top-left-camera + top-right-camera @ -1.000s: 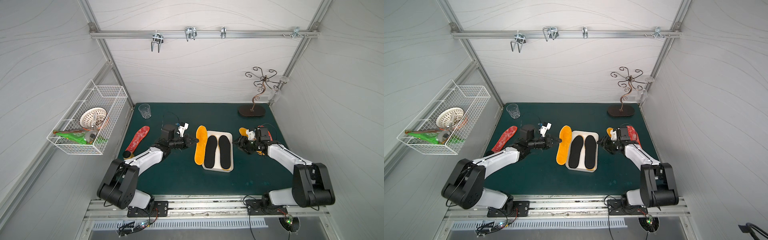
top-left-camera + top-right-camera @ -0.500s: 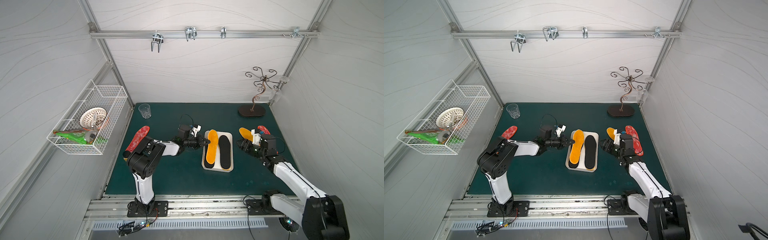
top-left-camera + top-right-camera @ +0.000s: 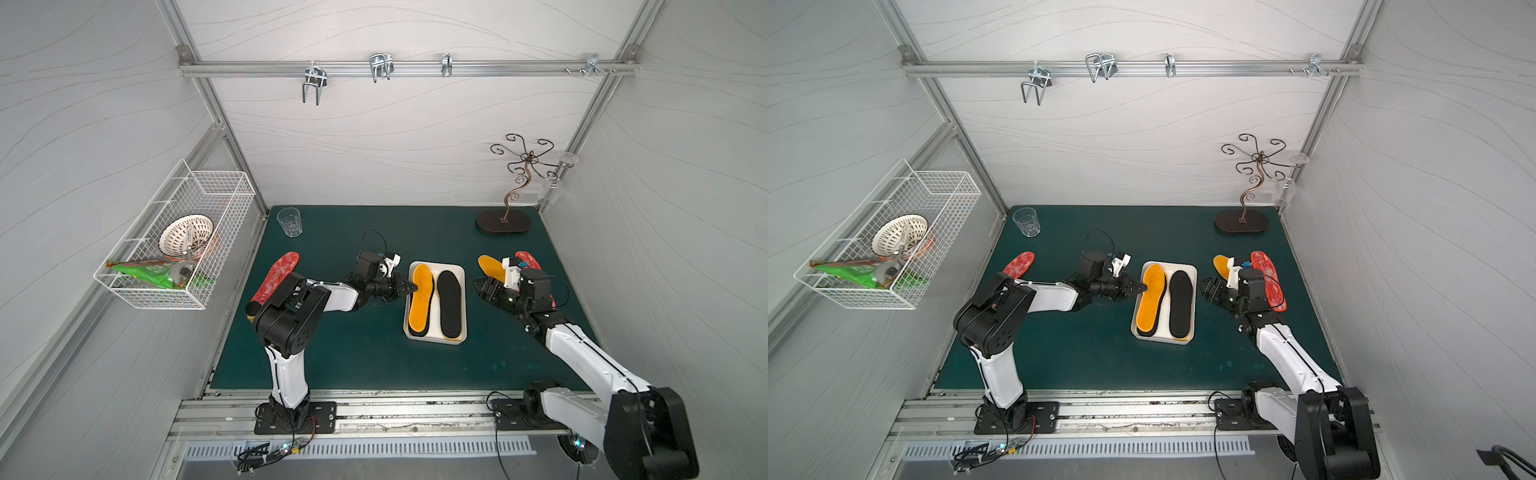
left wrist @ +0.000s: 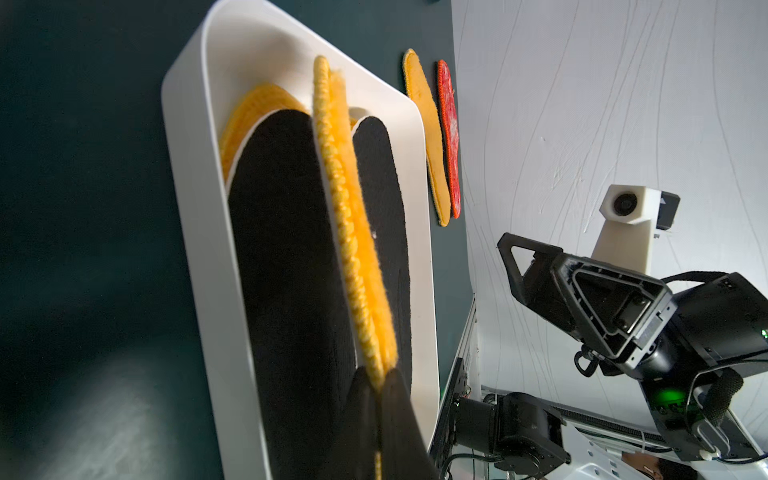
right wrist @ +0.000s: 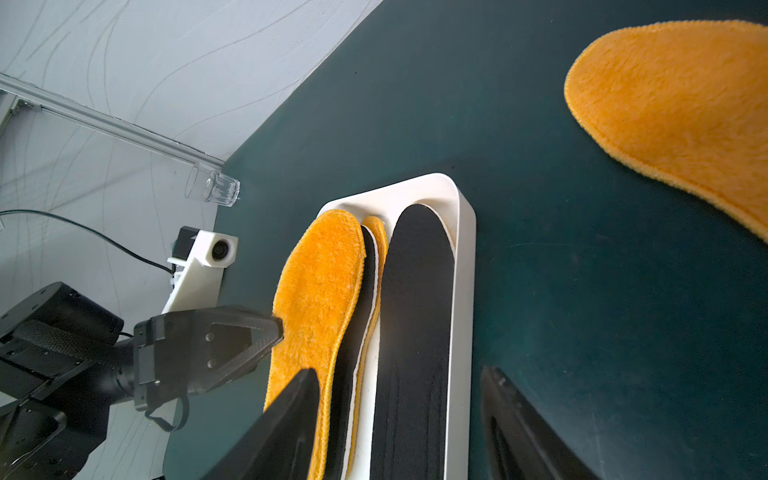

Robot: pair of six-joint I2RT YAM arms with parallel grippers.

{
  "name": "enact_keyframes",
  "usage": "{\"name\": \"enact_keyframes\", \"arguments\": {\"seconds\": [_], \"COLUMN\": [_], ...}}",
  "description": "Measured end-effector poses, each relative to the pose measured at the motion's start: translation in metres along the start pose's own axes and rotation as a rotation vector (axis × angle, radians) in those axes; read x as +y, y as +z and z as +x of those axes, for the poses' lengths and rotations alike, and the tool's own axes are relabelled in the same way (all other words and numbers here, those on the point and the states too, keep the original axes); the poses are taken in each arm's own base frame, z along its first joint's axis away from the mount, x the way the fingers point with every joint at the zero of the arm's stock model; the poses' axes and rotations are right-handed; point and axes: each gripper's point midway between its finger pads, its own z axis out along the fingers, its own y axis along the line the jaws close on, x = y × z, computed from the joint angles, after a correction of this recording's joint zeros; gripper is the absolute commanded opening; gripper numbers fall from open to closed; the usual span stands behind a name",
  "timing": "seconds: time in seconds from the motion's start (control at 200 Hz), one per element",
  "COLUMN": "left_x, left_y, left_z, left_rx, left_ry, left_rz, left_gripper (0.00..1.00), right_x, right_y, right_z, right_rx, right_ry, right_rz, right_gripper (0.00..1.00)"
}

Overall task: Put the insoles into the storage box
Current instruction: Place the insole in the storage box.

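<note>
My left gripper is clamped tight on the long edge of an orange insole, about mid-length. The left wrist view shows it edge-on, pinched between my fingertips.

That insole is over the left half of the box, on top of a black insole. Its gripped edge is just inside the box's left rim. It's tilted, not lying flat. A lower orange insole sticks out from under the black one at the far end. A second black insole lies flat in the right half, with an orange sliver showing under its near end.

My right gripper has its jaws well apart and nothing between them. It hovers just beside the box's right rim, above the mat.

Outside the box:
- A loose orange insole and a right red insole lie side by side on the mat behind my right wrist. The red one is partly hidden by the arm.
- A left red insole lies on the mat's left side, its near end under my left arm.
</note>
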Motion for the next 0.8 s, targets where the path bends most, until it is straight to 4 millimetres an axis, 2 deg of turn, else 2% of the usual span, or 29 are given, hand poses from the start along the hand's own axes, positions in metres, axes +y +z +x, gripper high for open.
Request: {"name": "enact_keyframes", "arguments": {"seconds": [0.24, 0.8], "left_x": [0.0027, -0.005], "left_y": [0.0001, 0.0008], "left_z": [0.0028, 0.0003], "left_rx": [0.007, -0.013], "left_ry": [-0.012, -0.026], "left_rz": [-0.009, 0.007], "left_gripper": [0.0, 0.0], "right_x": [-0.0036, -0.0066], "right_y": [0.0035, 0.0071], "right_z": [0.003, 0.0063], "right_rx": [0.014, 0.029], "right_ry": [0.007, 0.013], "right_rz": [0.009, 0.017], "right_gripper": [0.66, 0.66]}}
